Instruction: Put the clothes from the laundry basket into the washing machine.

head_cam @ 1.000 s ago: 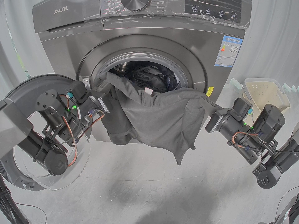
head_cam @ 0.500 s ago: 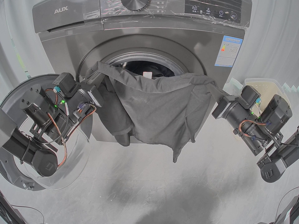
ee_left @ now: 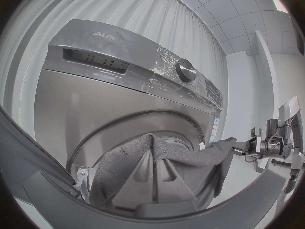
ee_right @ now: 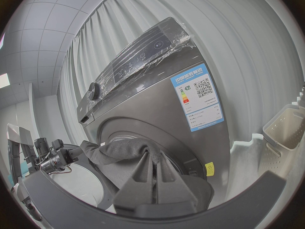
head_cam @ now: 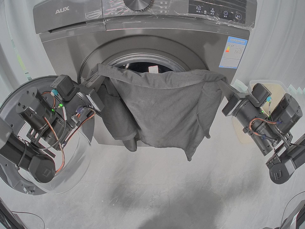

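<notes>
- Both arms have lifted and drawn apart over the last second. The grey shirt (head_cam: pixel 165 112), which sagged below the drum mouth, is now stretched like a sheet across it and hides the dark clothes seen inside before.
- The left claw (head_cam: pixel 94 78) is clamped on one upper corner of the shirt, beside the hinge side of the round opening (head_cam: pixel 144 65). In its wrist view the cloth bunches over its closed fingers (ee_left: pixel 139 175).
- The right claw (head_cam: pixel 225 86) is closed on the other upper corner, just past the far side of the opening.
- The shirt hangs in front of the washing machine (head_cam: pixel 79 48). Its top edge runs across the upper part of the opening, and the rest drapes down the front panel toward the floor. By the look of it, none of it is inside yet.
- This cloth should handle as light, soft and limp, so it will fold and trail rather than be pushed in by an edge.
- The two corner holds suit carrying. For loading, I would bring the corners together and lead them into the drum so the bulk follows.
- The low hem could be left hanging over the door rim.
- The door (head_cam: pixel 76 159) stands open on the left, and the cream laundry basket (head_cam: pixel 279 89) sits on the floor to the right of the machine.
</notes>
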You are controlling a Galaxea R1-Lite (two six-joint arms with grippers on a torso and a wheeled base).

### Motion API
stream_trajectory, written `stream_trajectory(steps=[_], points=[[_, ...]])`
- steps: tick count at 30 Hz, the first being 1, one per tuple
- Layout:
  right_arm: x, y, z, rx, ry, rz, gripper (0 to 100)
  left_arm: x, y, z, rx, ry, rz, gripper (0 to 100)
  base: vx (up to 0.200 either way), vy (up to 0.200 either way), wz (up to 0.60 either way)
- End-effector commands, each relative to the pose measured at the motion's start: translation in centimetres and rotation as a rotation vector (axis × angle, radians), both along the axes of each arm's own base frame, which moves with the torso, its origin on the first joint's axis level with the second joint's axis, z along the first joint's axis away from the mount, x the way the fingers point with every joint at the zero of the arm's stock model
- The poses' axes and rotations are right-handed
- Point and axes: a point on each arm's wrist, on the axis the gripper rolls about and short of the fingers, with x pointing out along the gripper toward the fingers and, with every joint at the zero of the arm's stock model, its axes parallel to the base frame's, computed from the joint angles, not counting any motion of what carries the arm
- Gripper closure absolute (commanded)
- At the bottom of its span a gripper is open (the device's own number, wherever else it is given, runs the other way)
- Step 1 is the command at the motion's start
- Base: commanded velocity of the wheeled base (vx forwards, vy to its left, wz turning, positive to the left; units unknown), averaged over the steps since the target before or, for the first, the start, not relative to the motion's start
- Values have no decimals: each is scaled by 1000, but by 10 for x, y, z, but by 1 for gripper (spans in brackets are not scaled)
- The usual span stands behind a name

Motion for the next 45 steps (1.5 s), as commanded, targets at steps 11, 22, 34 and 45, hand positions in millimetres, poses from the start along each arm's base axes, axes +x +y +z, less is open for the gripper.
stream_trajectory(steps=[11,22,34,45], points=[[-3,5,-3,-5,10,18,100,-6,-4,1,0,-3,-20,100,0,0,0],[-35,41,-64,-152,215,193,100,-5,-46,-15,36,26,-129,100,0,0,0],[-32,83,-117,-265,327,286,0,0,-55,-16,34,19,-142,100,0,0,0],[26,122,-150,-235,287,249,0,-10,-65,-10,24,2,-180,100,0,0,0]])
